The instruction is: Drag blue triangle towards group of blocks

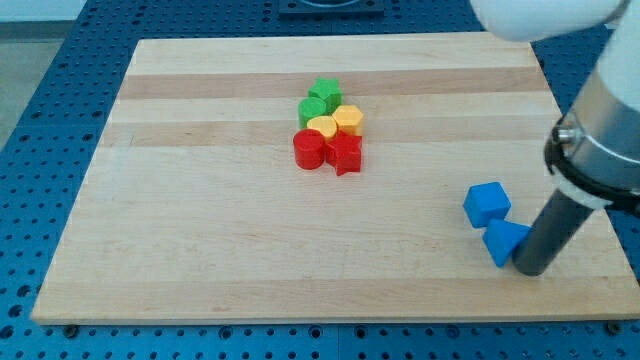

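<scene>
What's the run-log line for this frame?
tip: touching blue triangle, its right | blue cube: adjacent | red/yellow/green block group: board centre, apart | drag: pending

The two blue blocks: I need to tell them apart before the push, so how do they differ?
The blue cube shows a square top; the blue triangle shows a wedge shape. The blue cube lies nearer the view's top, the blue triangle just below it, nearer the board's bottom edge. My tip sits against the blue triangle's right side, but apart from the blue cube. Both are the same blue and lie far right of the group of blocks.
</scene>
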Tool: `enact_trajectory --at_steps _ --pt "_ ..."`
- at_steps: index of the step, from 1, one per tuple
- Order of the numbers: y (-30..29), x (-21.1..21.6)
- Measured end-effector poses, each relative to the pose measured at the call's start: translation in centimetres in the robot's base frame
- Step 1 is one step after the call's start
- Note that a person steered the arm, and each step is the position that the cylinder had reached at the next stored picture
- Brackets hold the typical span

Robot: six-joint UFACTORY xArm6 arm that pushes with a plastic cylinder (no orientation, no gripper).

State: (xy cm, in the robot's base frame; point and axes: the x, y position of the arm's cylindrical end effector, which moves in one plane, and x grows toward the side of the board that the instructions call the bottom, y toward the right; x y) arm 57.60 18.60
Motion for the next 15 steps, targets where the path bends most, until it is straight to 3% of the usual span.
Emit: enact_trajectory --at_steps 1,3,5,6,7,10,13,14,15 --pt "-3.1 -1.6" --pt "-8.4 -10.1" --pt "-6.9 -7.1" --pt "-6.9 -7.6" --pt "-8.1 -11.5" --pt "-9.2 -12.8" --pt "-10.6 -17.6" --pt "-10.1 -17.6" --pt "-2.6 -14.3"
